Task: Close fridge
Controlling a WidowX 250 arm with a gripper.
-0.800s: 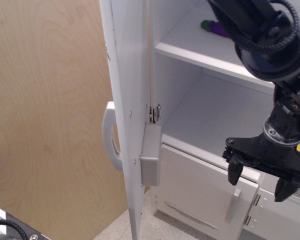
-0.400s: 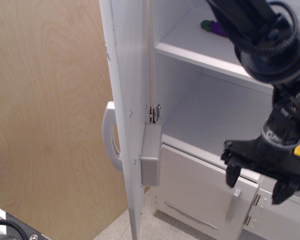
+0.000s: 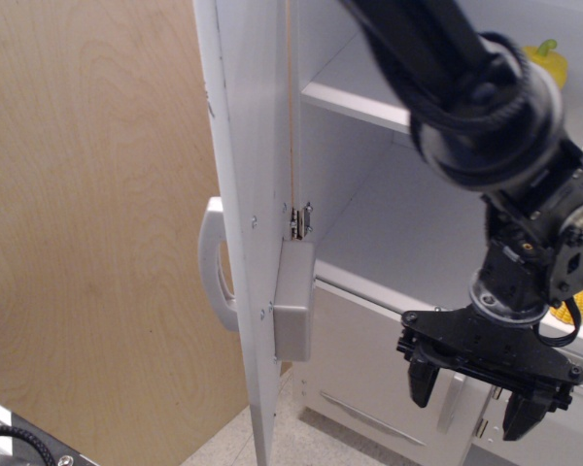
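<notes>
The white toy fridge stands open, its white shelves (image 3: 369,102) showing. Its big door (image 3: 248,214) is swung wide and seen edge-on at centre left, with a white handle (image 3: 212,262) on its outer face and a grey box (image 3: 293,313) on the inner side by the hinge (image 3: 300,221). My black gripper (image 3: 471,400) is open and empty at lower right, fingers pointing down in front of the lower door, well to the right of the big door and not touching it.
A plywood wall panel (image 3: 87,223) fills the left. A smaller lower white door (image 3: 379,374) with a short handle (image 3: 452,403) is below the shelves. A yellow toy (image 3: 547,58) sits on the upper shelf, another yellow item (image 3: 575,309) on a surface to the right of the fridge. My arm (image 3: 466,87) crosses the opening.
My arm and gripper have moved left and down, toward the lower door. The purple toy on the upper shelf is now hidden behind the arm and a yellow toy shows. The door has not moved.
</notes>
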